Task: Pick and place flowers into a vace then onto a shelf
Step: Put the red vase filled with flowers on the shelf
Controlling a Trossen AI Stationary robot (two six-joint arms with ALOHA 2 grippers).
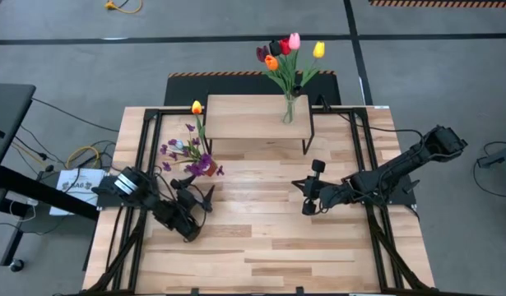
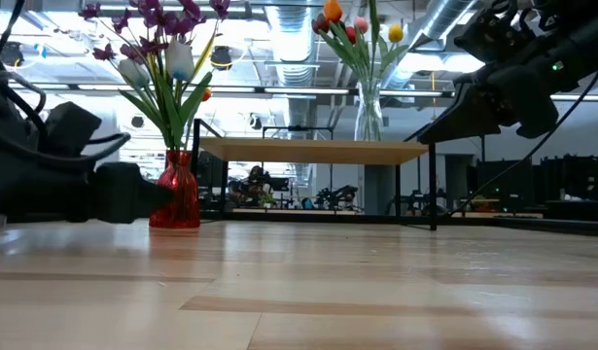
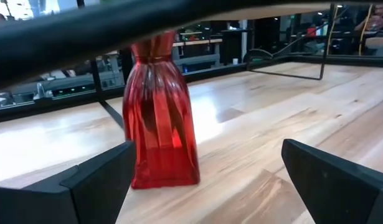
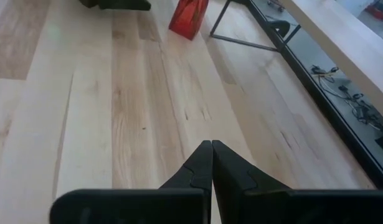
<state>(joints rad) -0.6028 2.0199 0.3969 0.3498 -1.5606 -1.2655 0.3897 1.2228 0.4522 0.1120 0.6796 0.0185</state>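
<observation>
A red glass vase (image 3: 159, 118) stands on its base on the table, holding purple sprigs and tulips (image 1: 191, 156). My left gripper (image 3: 203, 186) lies low and level just short of the red vase, open, with the vase ahead of its left finger (image 3: 98, 183). A clear vase with tulips (image 1: 290, 103) stands on the shelf (image 1: 244, 119) at the table's far side. My right gripper (image 4: 211, 163) hovers shut over the table's right middle, holding nothing.
The shelf's thin black legs (image 3: 328, 37) stand on the tabletop behind the red vase. Bare wooden tabletop (image 1: 261, 247) stretches between the two arms and toward the near edge. Black frame rails (image 1: 376, 238) run along the table's left and right sides.
</observation>
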